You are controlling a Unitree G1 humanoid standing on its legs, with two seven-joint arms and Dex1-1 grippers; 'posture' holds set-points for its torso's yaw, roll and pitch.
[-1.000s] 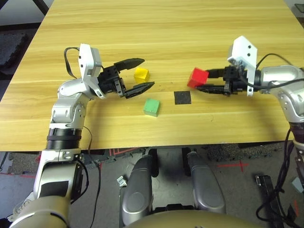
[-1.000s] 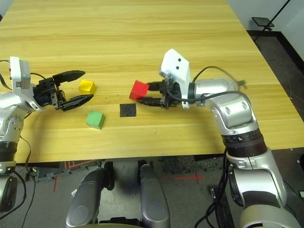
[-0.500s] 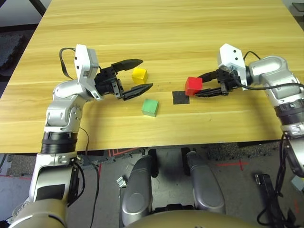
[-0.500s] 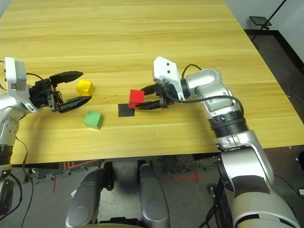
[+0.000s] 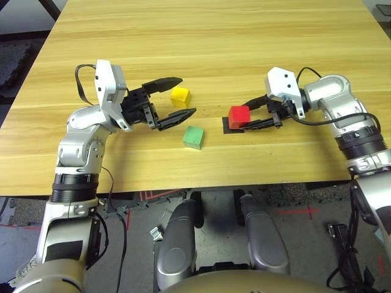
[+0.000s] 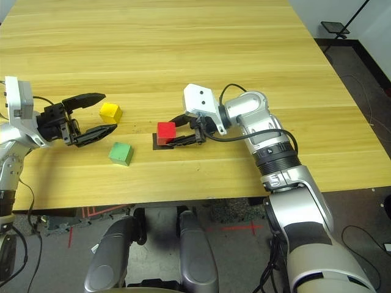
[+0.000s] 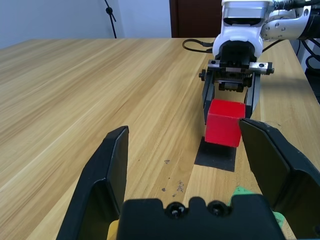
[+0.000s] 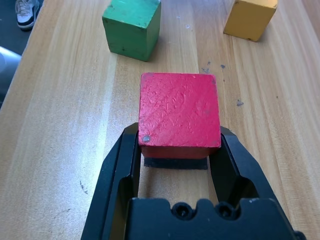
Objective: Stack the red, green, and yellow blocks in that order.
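Note:
My right gripper (image 5: pixel 245 118) is shut on the red block (image 5: pixel 239 116), which it holds just over the flat black square patch (image 5: pixel 227 124) near the table's middle. In the right wrist view the red block (image 8: pixel 179 115) sits between both fingers with the patch's edge showing beneath it. The green block (image 5: pixel 193 137) lies on the wood to the left of the patch, and the yellow block (image 5: pixel 179 96) lies behind it. My left gripper (image 5: pixel 179 99) stands open, its fingertips on either side of the yellow block without touching it.
Bare wooden table (image 5: pixel 214 43) stretches behind the blocks. The table's front edge (image 5: pixel 201 183) runs a short way in front of the green block. Floor and dark mats show beyond the table's left side.
My right gripper has carried the red block leftward and lower, from right of the black patch to just over it. The left arm has barely moved.

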